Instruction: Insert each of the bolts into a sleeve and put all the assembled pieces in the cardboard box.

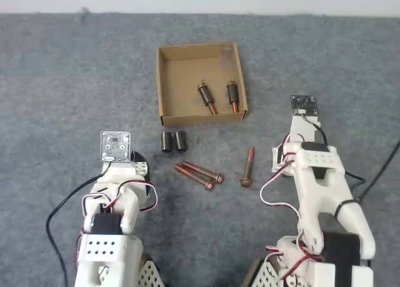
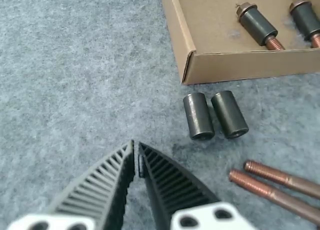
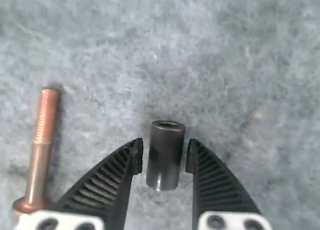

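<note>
The cardboard box (image 1: 200,119) sits mid-tabletop (image 1: 69,68), with open grey surface on every side, widest to its left and right. Inside, two assembled pieces (image 1: 206,96) lie side by side toward the right wall, long axes roughly front to back, threaded ends toward the arms.

Just outside the box's near wall, two loose sleeves (image 2: 198,116) lie close together and parallel, bores facing the arms. Nearer the arms a pair of bolts (image 1: 199,174) lies close together on a slant, heads to the right. A third bolt (image 1: 248,167) lies apart on their right, almost front to back, head nearest the arms.

The left gripper (image 2: 136,152) hangs over bare tabletop short of the loose sleeves, fingers together. The right gripper (image 3: 162,147) is low over a third sleeve (image 3: 165,155) on the tabletop, fingers apart—one on each side, a sliver of gap showing. That sleeve's long axis runs along the fingers, open end pointing away from the wrist, and the third bolt lies beside it, near parallel.
</note>
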Robot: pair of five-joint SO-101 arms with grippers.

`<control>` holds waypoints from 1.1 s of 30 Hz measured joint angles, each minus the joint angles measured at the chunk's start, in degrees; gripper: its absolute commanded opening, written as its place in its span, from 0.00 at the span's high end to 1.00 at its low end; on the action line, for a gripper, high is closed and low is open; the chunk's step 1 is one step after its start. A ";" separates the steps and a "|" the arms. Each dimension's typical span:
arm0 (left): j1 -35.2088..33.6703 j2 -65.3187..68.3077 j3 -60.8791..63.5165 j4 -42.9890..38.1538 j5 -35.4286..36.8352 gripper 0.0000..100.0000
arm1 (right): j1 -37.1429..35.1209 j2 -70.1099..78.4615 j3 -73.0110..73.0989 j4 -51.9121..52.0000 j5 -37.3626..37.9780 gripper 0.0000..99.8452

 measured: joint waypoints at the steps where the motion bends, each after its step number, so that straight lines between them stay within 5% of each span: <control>1: 0.00 0.00 0.00 0.00 0.00 0.99 | -0.09 0.00 -0.88 1.05 0.00 0.88; 9: 0.00 0.00 0.00 0.00 0.00 0.99 | -0.18 0.00 -7.74 14.68 0.00 0.88; 25: 0.00 0.00 0.00 0.00 0.00 0.99 | 0.09 11.34 -9.93 7.12 0.09 0.88; 29: 0.00 0.00 0.00 0.00 0.00 0.99 | 0.18 11.34 -9.93 7.21 0.09 1.00; 33: 0.00 0.00 0.00 0.00 0.00 0.99 | 1.05 11.34 -10.20 8.18 2.02 1.00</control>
